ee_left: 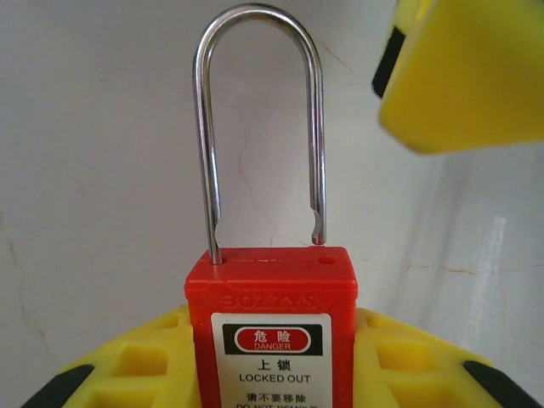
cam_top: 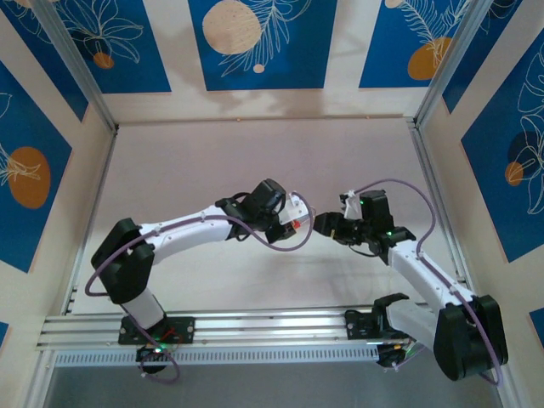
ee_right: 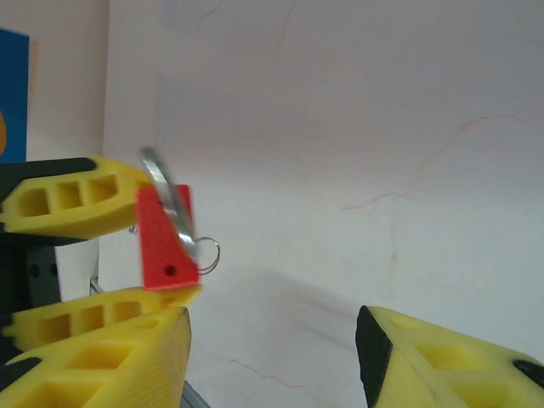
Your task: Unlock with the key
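My left gripper (ee_left: 272,344) is shut on the red padlock (ee_left: 270,289), its yellow fingers (ee_left: 127,365) pressing on both sides of the body. The silver shackle (ee_left: 259,51) stands upright, and its notched right end sits just above its hole. In the right wrist view the padlock (ee_right: 161,242) shows at the left, with a thin wire loop (ee_right: 218,252) sticking out beside it. The key's brass part is hidden. My right gripper (ee_right: 274,336) is open with nothing in it, just right of the padlock (cam_top: 292,224). One right finger (ee_left: 463,76) shows in the left wrist view.
Both grippers, left (cam_top: 289,219) and right (cam_top: 326,225), meet above the middle of the pale table (cam_top: 255,153). Aluminium rails (cam_top: 255,327) run along the near edge. Patterned blue walls (cam_top: 263,42) enclose the back and sides.
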